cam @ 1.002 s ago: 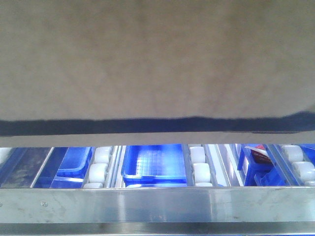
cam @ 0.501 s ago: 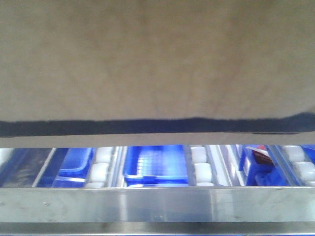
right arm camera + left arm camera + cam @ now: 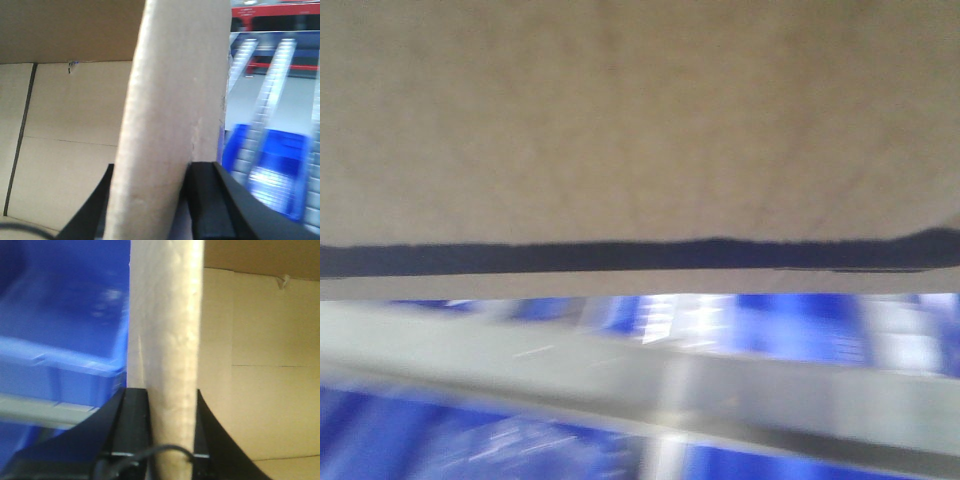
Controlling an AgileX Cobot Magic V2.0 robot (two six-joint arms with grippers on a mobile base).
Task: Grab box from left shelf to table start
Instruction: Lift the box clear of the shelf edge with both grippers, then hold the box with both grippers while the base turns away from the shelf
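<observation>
The brown cardboard box fills the upper half of the front view, with a black printed band along its lower edge. The shelf's silver front rail crosses below it, blurred and tilted. My left gripper is shut on the box's left wall, one black finger on each side. My right gripper is shut on the box's right wall in the same way. The box's bare inside shows in both wrist views. The table is out of view.
Blue plastic bins lie blurred behind and below the rail. A blue bin is close beside the box's left wall. Roller tracks and a blue bin show past the right wall.
The shelf rail and blue bins have shifted up and tilted in the front view and are now motion-blurred. The box keeps its place in the view. Both grippers stay shut on it.
</observation>
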